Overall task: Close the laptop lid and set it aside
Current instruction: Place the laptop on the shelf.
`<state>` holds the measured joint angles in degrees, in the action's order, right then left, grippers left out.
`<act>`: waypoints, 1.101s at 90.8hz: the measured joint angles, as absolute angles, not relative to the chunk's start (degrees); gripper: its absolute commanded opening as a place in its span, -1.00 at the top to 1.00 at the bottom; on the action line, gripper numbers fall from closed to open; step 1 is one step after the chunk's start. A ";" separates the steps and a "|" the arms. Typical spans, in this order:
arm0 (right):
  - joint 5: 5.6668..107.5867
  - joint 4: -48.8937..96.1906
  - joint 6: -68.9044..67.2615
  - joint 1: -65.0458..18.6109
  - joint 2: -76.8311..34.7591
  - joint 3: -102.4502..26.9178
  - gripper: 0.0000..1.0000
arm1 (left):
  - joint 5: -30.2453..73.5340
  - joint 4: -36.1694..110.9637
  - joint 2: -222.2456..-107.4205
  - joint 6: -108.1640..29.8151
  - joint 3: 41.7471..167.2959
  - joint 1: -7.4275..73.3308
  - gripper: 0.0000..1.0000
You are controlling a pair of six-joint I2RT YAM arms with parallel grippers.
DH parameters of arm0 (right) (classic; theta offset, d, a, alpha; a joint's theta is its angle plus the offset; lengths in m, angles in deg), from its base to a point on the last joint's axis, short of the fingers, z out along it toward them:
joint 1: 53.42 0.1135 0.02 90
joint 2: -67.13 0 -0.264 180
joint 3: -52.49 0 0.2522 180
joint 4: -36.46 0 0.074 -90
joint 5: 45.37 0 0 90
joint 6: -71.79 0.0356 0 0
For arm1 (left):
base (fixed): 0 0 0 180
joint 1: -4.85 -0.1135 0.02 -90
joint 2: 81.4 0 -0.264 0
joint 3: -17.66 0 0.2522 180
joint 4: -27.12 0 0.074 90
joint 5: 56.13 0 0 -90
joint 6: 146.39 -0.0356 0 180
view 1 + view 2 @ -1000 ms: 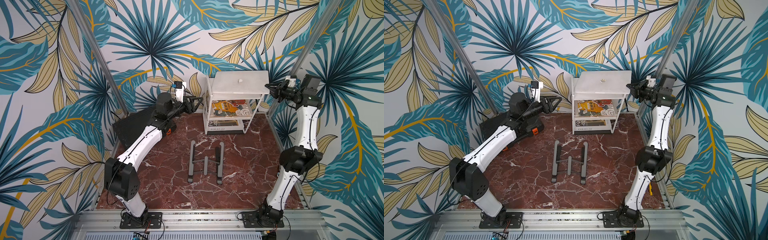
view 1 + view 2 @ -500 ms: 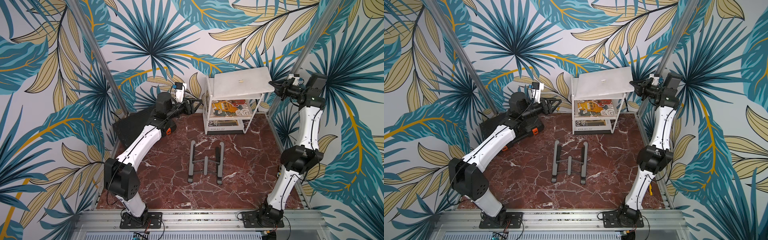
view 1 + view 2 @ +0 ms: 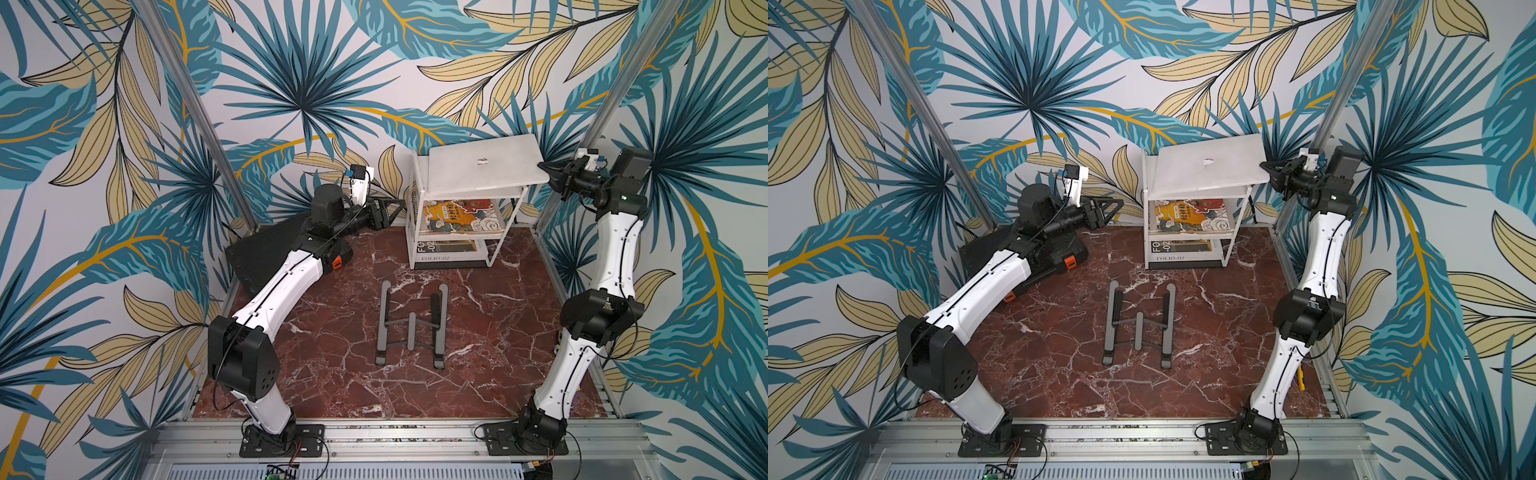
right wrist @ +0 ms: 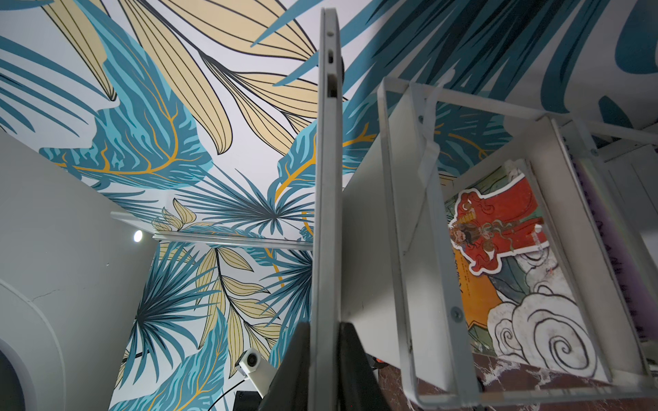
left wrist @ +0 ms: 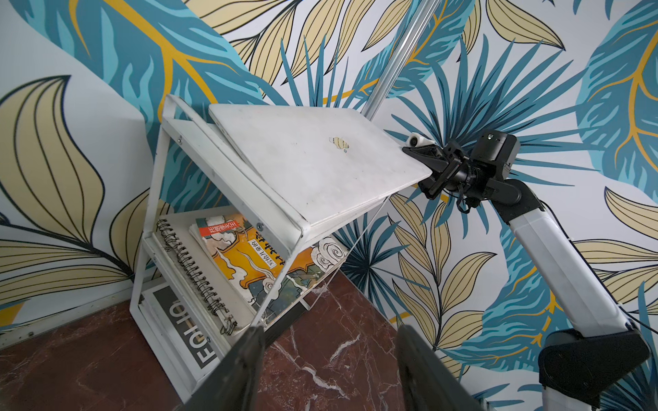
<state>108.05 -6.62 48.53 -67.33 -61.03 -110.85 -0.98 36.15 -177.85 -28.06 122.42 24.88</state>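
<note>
The laptop (image 3: 482, 166) (image 3: 1208, 166) is closed, its lid (image 5: 320, 153) facing up with the small logo at the centre. It lies tilted over the top of the white shelf rack (image 3: 415, 232). Its left edge rests on the rack and its right edge is raised and juts past the rack. My right gripper (image 3: 545, 171) (image 3: 1266, 168) (image 4: 324, 325) is shut on the laptop's right edge (image 4: 325, 213), one finger on each face. My left gripper (image 3: 395, 205) (image 3: 1117, 203) (image 5: 331, 334) hangs open left of the rack, holding nothing.
Books and a spiral notebook (image 5: 199, 270) fill the rack's lower shelves. A grey folding laptop stand (image 3: 411, 324) lies on the red marble tabletop (image 3: 340, 332). A black case with orange latches (image 3: 266, 257) sits at the back left, under my left arm.
My right gripper has pulled the laptop's right edge up and to the right, so the laptop went from flat on the rack to tilted and overhanging. The left arm has barely moved.
</note>
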 measured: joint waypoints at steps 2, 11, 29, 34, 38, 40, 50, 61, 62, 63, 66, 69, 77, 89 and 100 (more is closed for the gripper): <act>108.13 -6.45 48.67 -67.13 -61.49 -110.85 1.00 | -1.02 36.15 -177.85 -28.06 122.42 24.88 -0.26; 108.37 -6.12 49.10 -66.46 -63.06 -110.85 1.00 | -1.09 36.19 -177.85 -28.08 122.33 24.88 -0.26; 109.23 -3.48 51.27 -66.37 -64.66 -111.57 1.00 | -1.15 36.17 -177.85 -28.06 122.27 24.86 -0.26; 109.25 -3.30 51.35 -66.37 -64.72 -111.60 1.00 | -1.28 36.13 -177.85 -28.06 122.13 24.84 -0.26; 109.25 -3.30 51.31 -66.35 -64.72 -111.62 0.95 | -1.31 36.08 -177.85 -28.06 122.02 24.84 -0.26; 109.23 -3.30 51.29 -66.35 -64.72 -111.62 0.91 | -1.33 36.04 -177.85 -28.06 121.96 24.84 -0.26; 109.20 -3.30 51.27 -66.30 -64.72 -111.68 0.89 | -1.39 35.99 -177.85 -27.99 121.65 24.84 -0.26; 109.01 -3.30 51.29 -66.24 -64.72 -111.71 0.88 | -1.52 35.88 -177.85 -27.86 121.63 24.84 -0.26; 108.96 -3.30 51.29 -66.22 -64.72 -111.71 0.88 | -1.52 35.84 -177.85 -27.86 121.63 24.82 -0.26; 108.94 -3.30 51.27 -66.22 -64.72 -111.73 0.88 | -1.52 35.84 -177.85 -27.86 121.63 24.84 -0.26; 108.85 -3.28 51.29 -66.17 -64.77 -111.73 0.88 | -1.52 35.82 -177.85 -27.86 121.61 24.84 -0.26; 108.72 -3.24 51.33 -66.15 -64.88 -111.82 0.87 | -1.52 35.80 -177.85 -27.86 121.54 24.82 -0.26; 108.29 -2.45 51.75 -66.00 -65.44 -112.12 0.73 | -1.52 35.75 -177.85 -27.86 121.43 24.80 -0.26; 107.08 -1.18 52.27 -65.71 -66.45 -112.78 0.40 | -1.55 35.64 -177.85 -27.84 121.11 24.56 -0.26; 106.28 -0.18 52.49 -65.56 -66.54 -112.93 0.31 | -1.72 35.51 -177.85 -27.69 120.87 24.23 -0.26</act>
<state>106.28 -0.18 52.49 -65.56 -66.54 -112.93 -1.72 35.51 -177.85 -27.69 120.87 24.23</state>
